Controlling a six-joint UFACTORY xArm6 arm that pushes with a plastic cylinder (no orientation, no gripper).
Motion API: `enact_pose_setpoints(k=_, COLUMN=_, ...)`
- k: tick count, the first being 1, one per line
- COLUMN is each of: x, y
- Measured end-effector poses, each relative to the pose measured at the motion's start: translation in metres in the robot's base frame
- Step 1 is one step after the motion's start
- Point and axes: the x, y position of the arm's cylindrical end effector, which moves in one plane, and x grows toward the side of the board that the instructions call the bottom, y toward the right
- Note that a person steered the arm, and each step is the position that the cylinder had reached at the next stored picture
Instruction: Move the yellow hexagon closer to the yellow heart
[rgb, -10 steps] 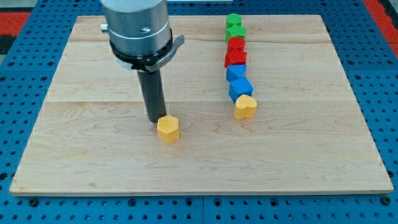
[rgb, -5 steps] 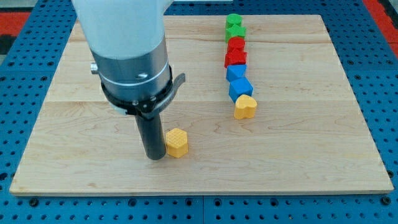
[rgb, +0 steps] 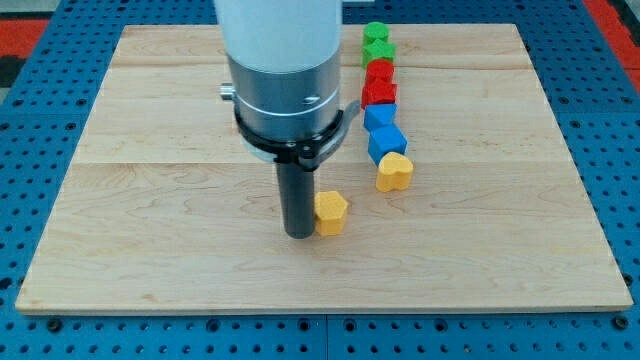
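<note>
The yellow hexagon lies on the wooden board a little below the middle. My tip stands on the board right against the hexagon's left side. The yellow heart lies up and to the right of the hexagon, a short gap away. The heart sits at the bottom end of a column of blocks.
Above the heart runs a column of blocks: two blue blocks, two red blocks and two green blocks at the view's top. The arm's wide grey body hangs over the board's middle.
My tip moved to the view's right, pushing the yellow hexagon right and slightly up toward the yellow heart. The column of blocks has not moved.
</note>
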Motion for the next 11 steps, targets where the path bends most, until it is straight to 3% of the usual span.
enact_pose_setpoints(k=2, x=-0.015, y=0.042)
enact_pose_setpoints(k=11, x=-0.033, y=0.041)
